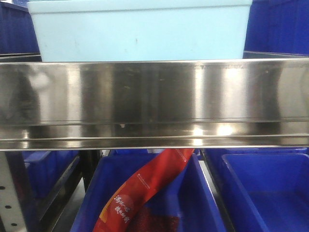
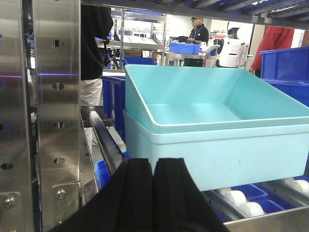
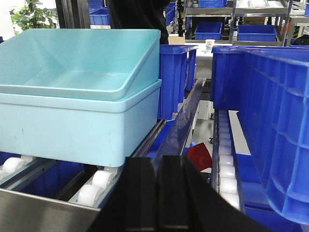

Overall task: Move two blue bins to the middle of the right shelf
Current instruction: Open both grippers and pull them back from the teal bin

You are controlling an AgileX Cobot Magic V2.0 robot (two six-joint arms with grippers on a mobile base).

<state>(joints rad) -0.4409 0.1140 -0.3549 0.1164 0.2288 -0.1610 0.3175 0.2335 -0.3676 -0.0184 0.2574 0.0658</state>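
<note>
Two pale blue bins sit nested on white rollers behind the shelf's shiny steel front rail (image 1: 154, 104). The outer bin (image 1: 140, 34) (image 2: 227, 154) (image 3: 82, 128) stands level; the inner bin (image 2: 212, 99) (image 3: 82, 65) lies tilted inside it. My left gripper (image 2: 153, 166) is shut and empty, just in front of the outer bin's lower left corner. Equally shut with nothing held, my right gripper (image 3: 159, 164) is in front of the bin's lower right corner, beside a roller track (image 3: 94, 186). Neither gripper touches the bins.
Dark blue crates stand to the right of the bins (image 3: 263, 104) and behind them (image 3: 174, 79). Below the rail are more blue crates (image 1: 260, 193), one holding a red packet (image 1: 140, 193). A steel upright (image 2: 55, 111) rises at the left. People stand in the background (image 2: 198, 34).
</note>
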